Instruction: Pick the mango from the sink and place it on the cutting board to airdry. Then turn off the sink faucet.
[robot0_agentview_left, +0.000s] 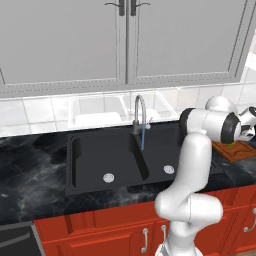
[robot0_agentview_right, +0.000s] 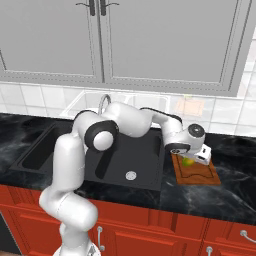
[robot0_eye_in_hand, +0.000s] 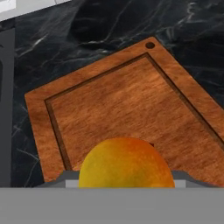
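The yellow-orange mango (robot0_eye_in_hand: 126, 164) sits between my gripper's fingers, close to the camera, just over the near end of the brown cutting board (robot0_eye_in_hand: 122, 100). From the right base view, my gripper (robot0_agentview_right: 188, 158) is shut on the mango (robot0_agentview_right: 188, 162) above the rear part of the cutting board (robot0_agentview_right: 199, 174), to the right of the black sink (robot0_agentview_right: 145, 150). In the left base view the mango (robot0_agentview_left: 230, 144) peeks out below the hand, over the board (robot0_agentview_left: 242, 150). The grey faucet (robot0_agentview_left: 139, 113) pours a thin blue stream (robot0_agentview_left: 143, 138) into the sink (robot0_agentview_left: 100, 155).
A white reflection of the sink shows in the tiled wall. Black marble counter (robot0_agentview_right: 235, 175) surrounds the board. Grey wall cabinets (robot0_agentview_left: 125, 40) hang above. My own arm (robot0_agentview_right: 125, 122) stretches across the sink's right basin.
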